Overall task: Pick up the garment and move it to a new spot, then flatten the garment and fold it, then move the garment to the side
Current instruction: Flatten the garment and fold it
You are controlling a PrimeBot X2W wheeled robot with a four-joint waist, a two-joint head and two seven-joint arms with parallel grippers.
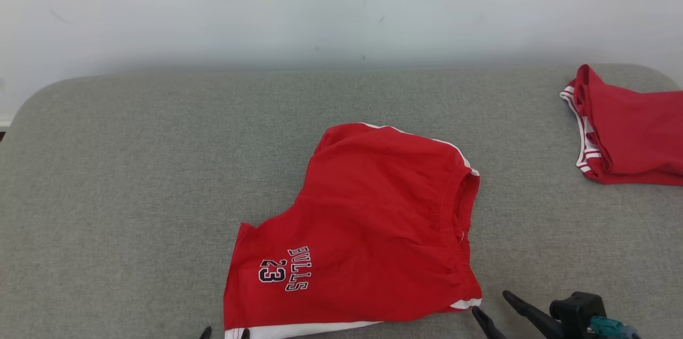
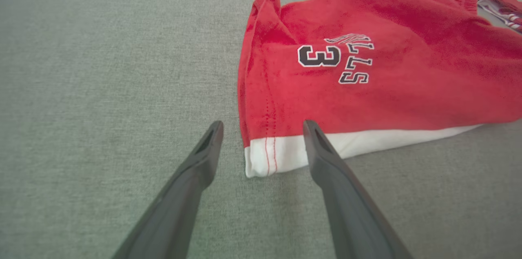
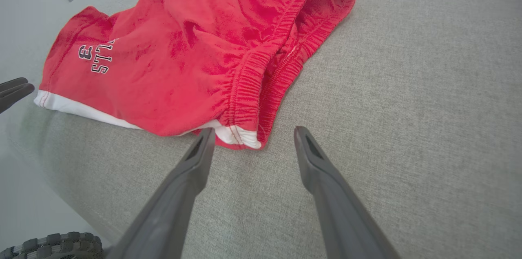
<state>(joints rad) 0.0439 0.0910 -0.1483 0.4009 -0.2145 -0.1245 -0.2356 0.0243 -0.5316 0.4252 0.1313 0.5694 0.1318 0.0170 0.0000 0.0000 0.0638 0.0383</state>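
Note:
A pair of red shorts (image 1: 368, 227) with white trim and "BULLS 23" lettering lies folded on the grey table, waistband to the right. My left gripper (image 2: 263, 128) is open, its fingers straddling the white-hemmed near left corner of the shorts (image 2: 346, 71) without touching it; its tips peek in at the head view's bottom edge (image 1: 224, 332). My right gripper (image 3: 253, 134) is open too, just short of the waistband's near corner of the shorts (image 3: 195, 55), and appears at the lower right of the head view (image 1: 493, 304).
A second red garment with white stripes (image 1: 629, 133) lies at the table's far right edge. The grey fabric table (image 1: 133, 168) has rounded corners and open surface to the left. A pale wall stands behind. A tyre (image 3: 53, 244) shows below the table edge.

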